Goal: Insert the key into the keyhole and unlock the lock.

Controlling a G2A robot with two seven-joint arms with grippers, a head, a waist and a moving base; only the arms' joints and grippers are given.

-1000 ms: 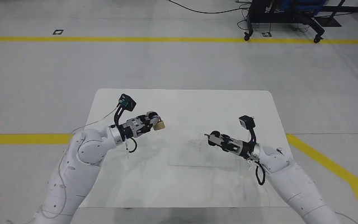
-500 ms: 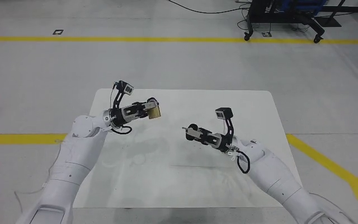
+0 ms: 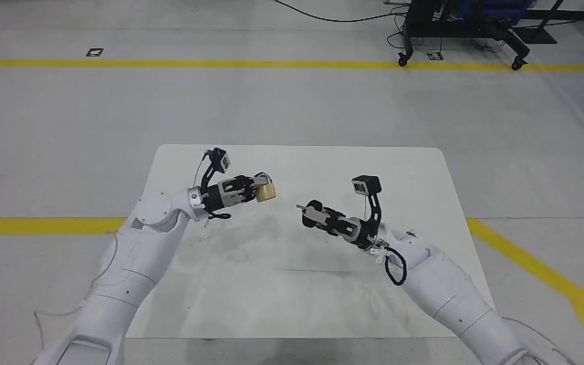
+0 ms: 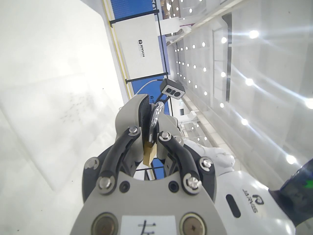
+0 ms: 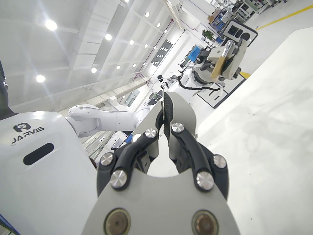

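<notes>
Left claw grips lock | right claw grips key

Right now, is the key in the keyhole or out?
Out. The key in the right gripper and the lock in the left gripper are apart, table showing between them.

A white table is standing on pale grey floor. Yellow lines are crossing it at 12 o'clock and (interrupted by the table) from 9 to 3. A black wheeled rack is sitting at 1 o'clock.
</notes>
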